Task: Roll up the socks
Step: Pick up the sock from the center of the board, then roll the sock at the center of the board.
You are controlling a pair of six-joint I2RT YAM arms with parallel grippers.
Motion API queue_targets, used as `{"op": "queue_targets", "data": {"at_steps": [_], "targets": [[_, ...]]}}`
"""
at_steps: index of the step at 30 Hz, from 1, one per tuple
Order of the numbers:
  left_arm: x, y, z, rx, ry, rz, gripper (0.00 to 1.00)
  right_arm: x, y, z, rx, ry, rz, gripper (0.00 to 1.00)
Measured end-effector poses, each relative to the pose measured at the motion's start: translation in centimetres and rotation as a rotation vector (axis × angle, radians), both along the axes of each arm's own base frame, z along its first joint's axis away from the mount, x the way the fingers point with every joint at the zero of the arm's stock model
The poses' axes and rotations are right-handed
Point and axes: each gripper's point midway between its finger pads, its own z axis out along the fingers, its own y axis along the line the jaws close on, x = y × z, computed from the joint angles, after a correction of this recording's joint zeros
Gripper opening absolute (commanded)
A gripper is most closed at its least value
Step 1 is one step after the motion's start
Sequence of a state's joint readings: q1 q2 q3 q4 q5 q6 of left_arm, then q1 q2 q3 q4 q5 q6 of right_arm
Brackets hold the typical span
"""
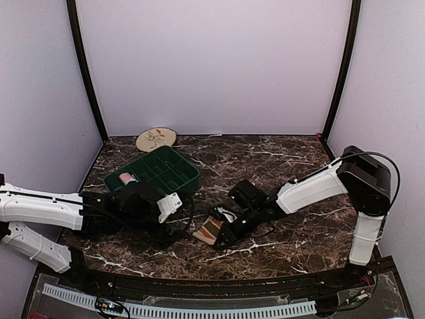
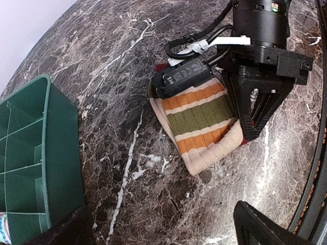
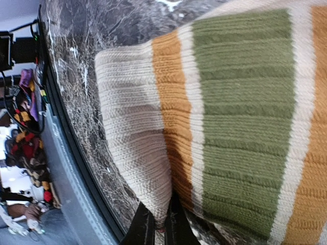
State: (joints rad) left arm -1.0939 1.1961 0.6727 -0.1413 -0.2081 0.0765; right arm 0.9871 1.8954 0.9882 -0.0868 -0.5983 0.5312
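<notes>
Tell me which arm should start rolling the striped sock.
Right, probably. The right fingers are shut on the striped sock at its cream cuff; the left fingers stand open, apart from it, holding nothing.

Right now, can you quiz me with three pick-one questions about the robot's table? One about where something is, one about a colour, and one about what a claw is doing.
1. Where is the pink sock?
A. In the green tray
B. Hanging on the wall
C. On top of the right arm

2. What colour is the wide middle stripe on the striped sock?
A. Blue
B. Green
C. Purple

3. What is the right claw doing?
A. Waiting wide open in the air
B. Pinching the striped sock's cream edge
C. Holding the pink sock

Answers:
1. A: the pink shows inside a tray compartment.
2. B: green sits between the orange bands.
3. B: its fingers are closed on the cream cuff.
</notes>
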Motion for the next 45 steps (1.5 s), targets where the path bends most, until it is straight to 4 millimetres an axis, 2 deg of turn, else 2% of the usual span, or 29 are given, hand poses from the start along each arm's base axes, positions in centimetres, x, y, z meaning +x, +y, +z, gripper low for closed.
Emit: {"op": "queue_targets", "data": {"at_steps": [10, 16, 19, 24, 28, 31, 35, 39, 43, 45], "targets": [[0.2, -2.5, -0.9, 0.03, -0.017, -0.102, 0.99, 0.9, -1.9, 0.4, 0.069, 0.168, -0.114, 0.04], [0.5, -4.1, -1.9, 0.07, -0.042, -0.171, 0.99, 1.1, -2.3, 0.6, 0.088, 0.224, -0.133, 0.03], [0.0, -4.8, -2.0, 0.098, -0.091, -0.223, 0.86, 1.1, -2.5, 0.7, 0.093, 0.24, -0.141, 0.03], [-1.0, -6.2, -2.2, 0.17, -0.216, -0.33, 0.75, 1.2, -2.7, 0.7, 0.1, 0.275, -0.159, 0.02], [-1.0, -6.8, -2.5, 0.217, -0.295, -0.366, 0.49, 1.2, -2.6, 1.0, 0.112, 0.296, -0.162, 0.02], [-0.9, -7.2, -3.0, 0.259, -0.352, -0.384, 0.39, 1.2, -2.5, 1.3, 0.123, 0.308, -0.162, 0.02], [-1.2, -7.5, -3.9, 0.307, -0.404, -0.406, 0.39, 1.2, -2.5, 1.5, 0.129, 0.327, -0.163, 0.01], [-1.4, -8.0, -4.5, 0.328, -0.433, -0.426, 0.57, 1.0, -2.8, 1.4, 0.126, 0.345, -0.166, 0.01], [-1.4, -8.3, -4.7, 0.333, -0.449, -0.428, 0.65, 0.7, -3.5, 1.0, 0.115, 0.377, -0.175, 0.01], [-1.3, -8.4, -5.0, 0.339, -0.453, -0.428, 0.66, 0.7, -3.8, 0.8, 0.113, 0.392, -0.185, 0.01]]}}
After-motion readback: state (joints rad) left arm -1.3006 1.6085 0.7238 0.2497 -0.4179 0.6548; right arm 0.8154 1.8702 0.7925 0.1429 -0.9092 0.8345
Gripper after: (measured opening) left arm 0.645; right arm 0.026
